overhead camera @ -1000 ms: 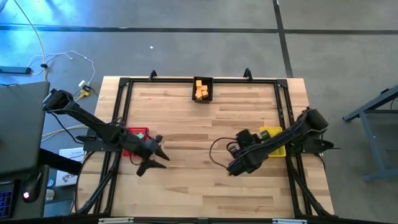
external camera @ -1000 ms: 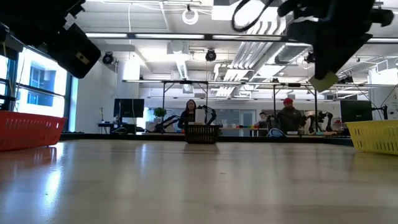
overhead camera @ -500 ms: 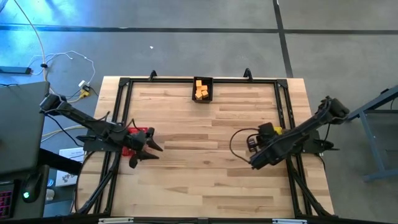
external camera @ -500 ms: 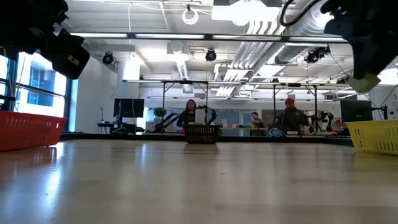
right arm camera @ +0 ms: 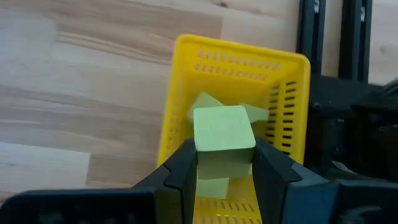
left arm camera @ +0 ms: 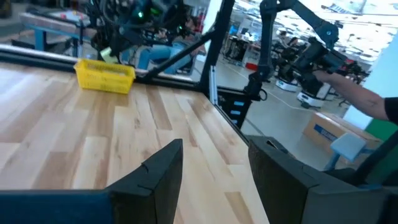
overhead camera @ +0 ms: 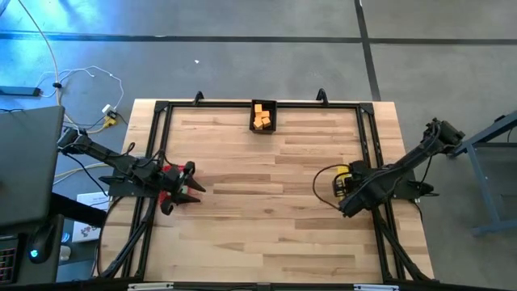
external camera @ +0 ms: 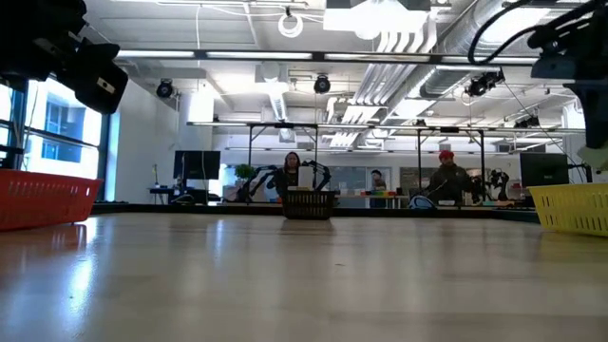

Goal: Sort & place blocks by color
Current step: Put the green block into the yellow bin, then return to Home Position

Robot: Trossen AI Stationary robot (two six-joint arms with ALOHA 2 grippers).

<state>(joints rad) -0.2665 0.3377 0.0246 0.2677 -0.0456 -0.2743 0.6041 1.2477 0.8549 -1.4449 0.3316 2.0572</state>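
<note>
My right gripper (right arm camera: 224,163) is shut on a yellow-green block (right arm camera: 224,134) above the yellow bin (right arm camera: 180,118) at the table's right edge. Three more yellow-green blocks (right arm camera: 256,112) lie inside that bin. In the high view this gripper (overhead camera: 352,199) covers most of the yellow bin (overhead camera: 342,172). My left gripper (overhead camera: 184,196) stands open with nothing between its fingers (left arm camera: 163,163), beside the red bin (overhead camera: 170,170) at the left edge. Orange blocks (overhead camera: 260,116) lie in the black bin (overhead camera: 263,127) at the far edge. My right gripper pinches the yellow-green block by two opposite sides (right arm camera: 200,149) between its two fingers. The fingers slant steeply down from above. The block is lifted clear and hangs over the inside of the yellow bin.
A black frame (overhead camera: 161,121) runs along the table's left, far and right sides. The wooden top (overhead camera: 266,202) lies bare between the bins. In the low view the red bin (external camera: 43,199), black bin (external camera: 309,203) and yellow bin (external camera: 570,209) stand on the table, with people in the room beyond.
My right gripper has carried the yellow-green block a short way toward the right edge, over the yellow bin, rolling its wrist as it went. My left gripper has drawn back toward the left edge beside the red bin, staying open.
</note>
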